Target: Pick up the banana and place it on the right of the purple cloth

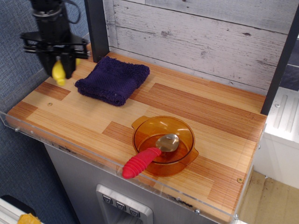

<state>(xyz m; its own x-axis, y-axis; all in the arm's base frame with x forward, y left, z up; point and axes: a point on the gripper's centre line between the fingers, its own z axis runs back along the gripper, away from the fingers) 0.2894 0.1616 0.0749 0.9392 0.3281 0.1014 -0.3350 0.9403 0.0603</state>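
Your pincer (59, 65) hangs above the left end of the counter, fingers pinching the banana (58, 72), which is clear of the wood. Banana: small, bright yellow, glossy, curved, lower tip pointing down below the fingers. Just to its right lies the purple cloth (113, 79), a dark, fluffy, thick folded pad, flat on the counter (201, 112) near the back wall. Counter surface: striped wood planks in light and reddish tones, clear plastic lip along the front edge. Toward the front, well apart from the cloth, you have an orange see-through bowl (164, 145). In it rests a spoon (150, 154), metal scoop inside, ribbed red handle sticking out over the rim toward the front edge. A dark post (97, 28) stands behind the cloth.
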